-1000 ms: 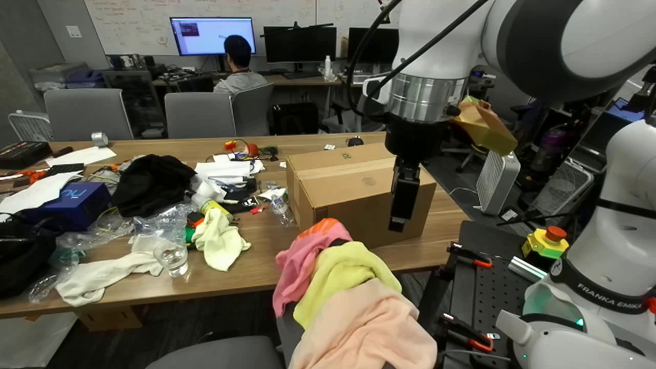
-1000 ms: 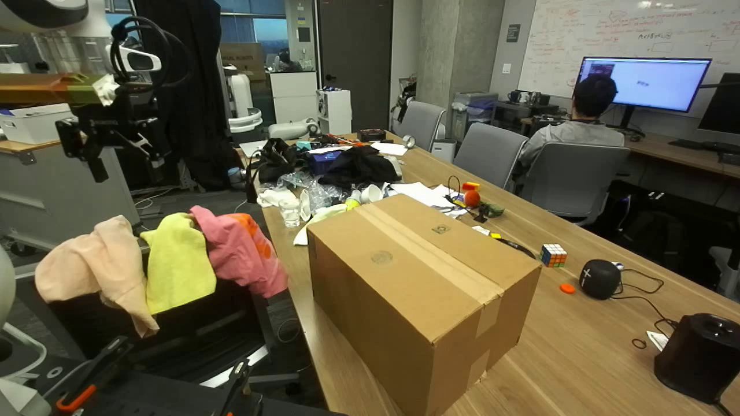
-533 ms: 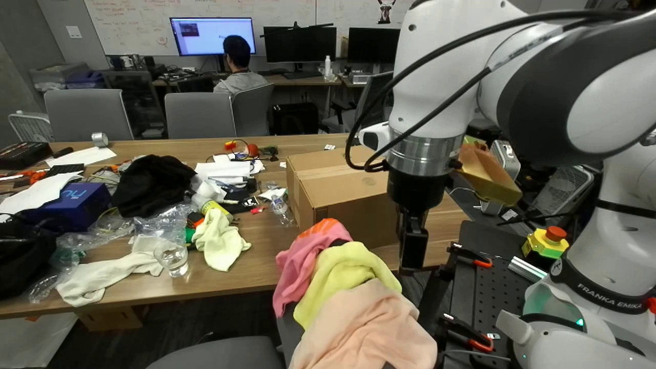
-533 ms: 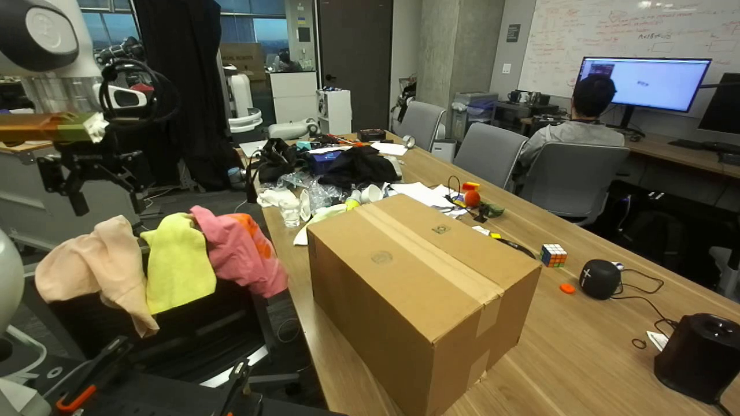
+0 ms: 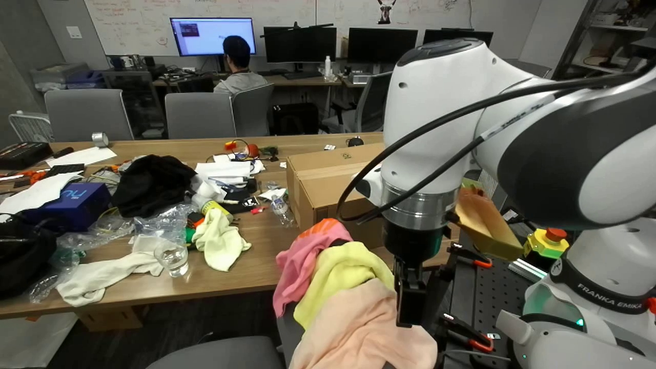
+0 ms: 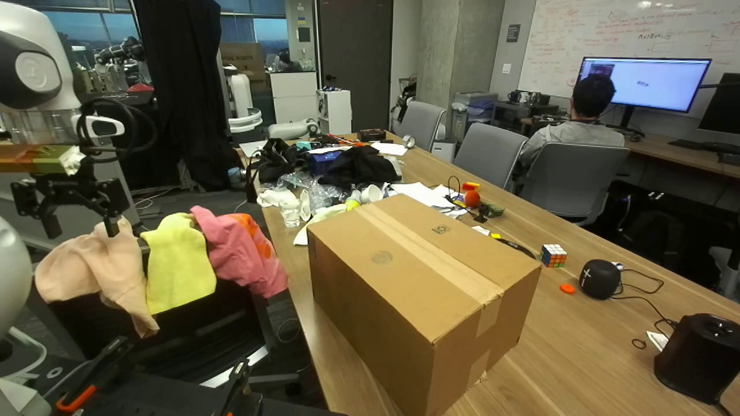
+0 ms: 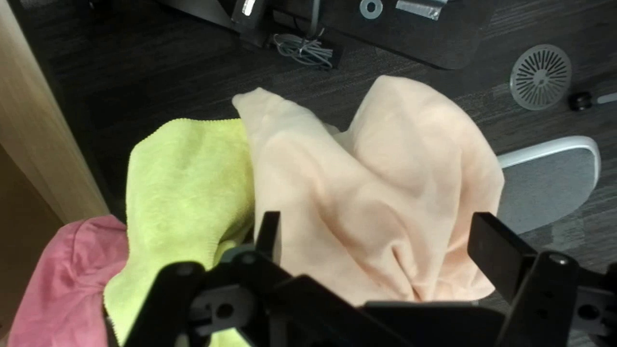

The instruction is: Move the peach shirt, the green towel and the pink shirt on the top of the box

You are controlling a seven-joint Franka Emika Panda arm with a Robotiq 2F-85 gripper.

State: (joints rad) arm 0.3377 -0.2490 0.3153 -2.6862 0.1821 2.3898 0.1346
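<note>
Peach shirt [image 7: 356,193] hangs over a chair [image 5: 220,353] below my end effector [image 7: 378,238], which gapes wide. Off toward the counter [image 6: 578,346] from it lie the green towel [image 7: 185,178], then the pink shirt [image 6: 240,254], nearest the box [image 6: 413,289]. I see fuzzy toweling, loose peach creases, taped cardboard.

The crumpled peach shirt [image 7: 366,193], the yellow-green towel [image 6: 179,263] and the pink shirt [image 6: 237,254] with an orange patch hang draped in a row over a chair [image 5: 220,354], the towel in the middle, near the closed, taped brown box [image 6: 399,283] standing on the table [image 6: 607,358].
</note>
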